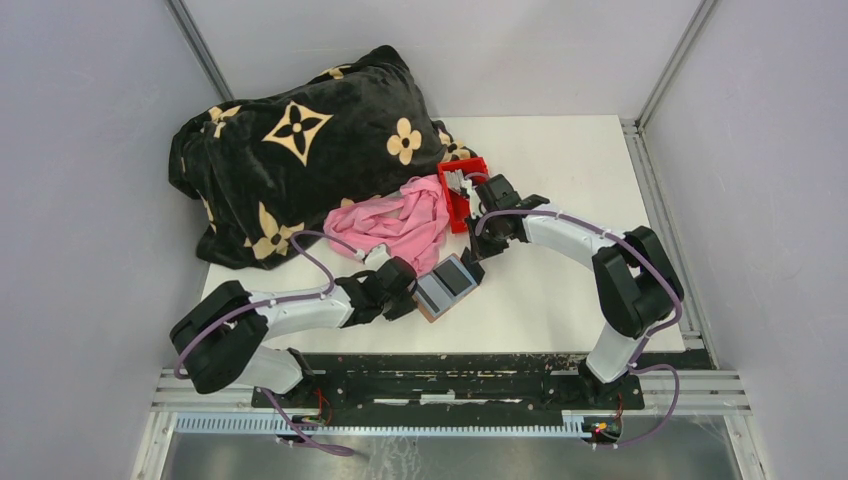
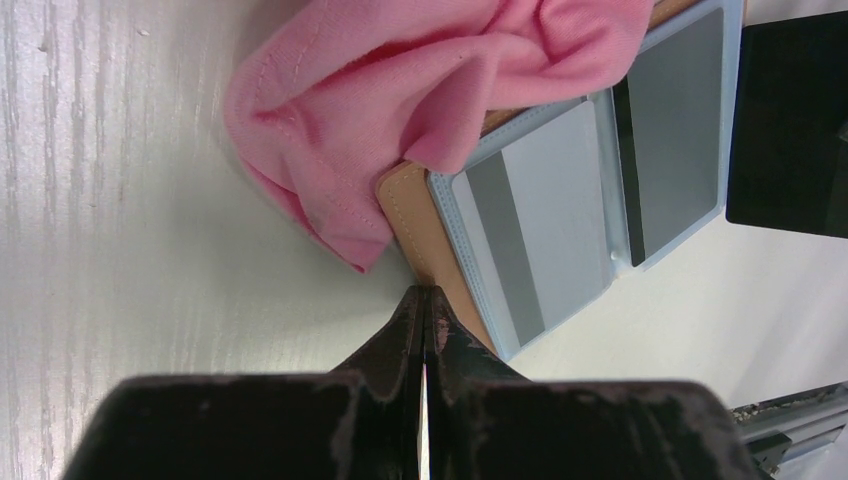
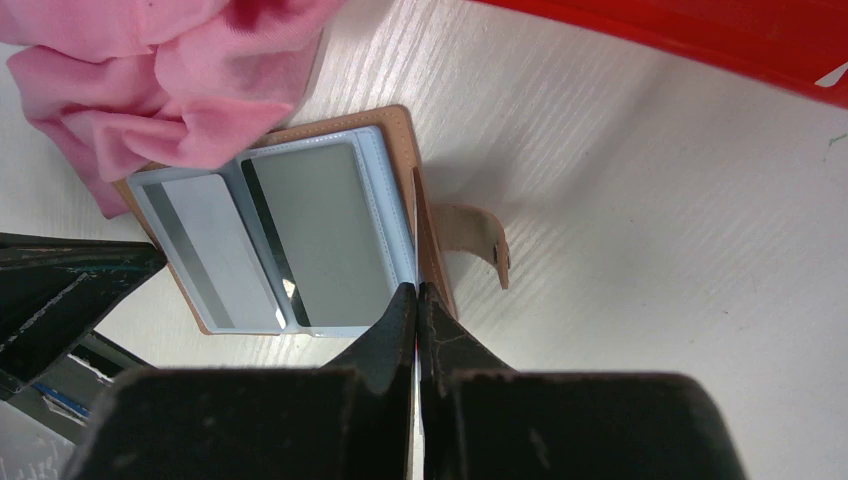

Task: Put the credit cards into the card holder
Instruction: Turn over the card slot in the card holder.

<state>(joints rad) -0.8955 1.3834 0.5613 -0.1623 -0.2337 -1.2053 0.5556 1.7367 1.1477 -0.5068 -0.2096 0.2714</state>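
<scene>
The brown leather card holder (image 1: 446, 285) lies open on the white table, its light blue inner sleeves facing up. A grey card (image 2: 545, 215) sits in one sleeve and another grey card (image 2: 680, 130) in the sleeve beside it; both sleeves also show in the right wrist view, with a grey card (image 3: 325, 235) in one. More credit cards (image 1: 457, 181) lie in the red bin (image 1: 470, 205). My left gripper (image 2: 425, 292) is shut, tips touching the holder's brown edge (image 2: 415, 215). My right gripper (image 3: 416, 288) is shut, tips at the opposite edge near the snap tab (image 3: 480, 240).
A pink cloth (image 1: 398, 222) drapes over the far corner of the card holder (image 3: 300, 225). A black blanket with beige flowers (image 1: 290, 150) fills the table's back left. The red bin's wall (image 3: 700, 30) rises just beyond the right gripper.
</scene>
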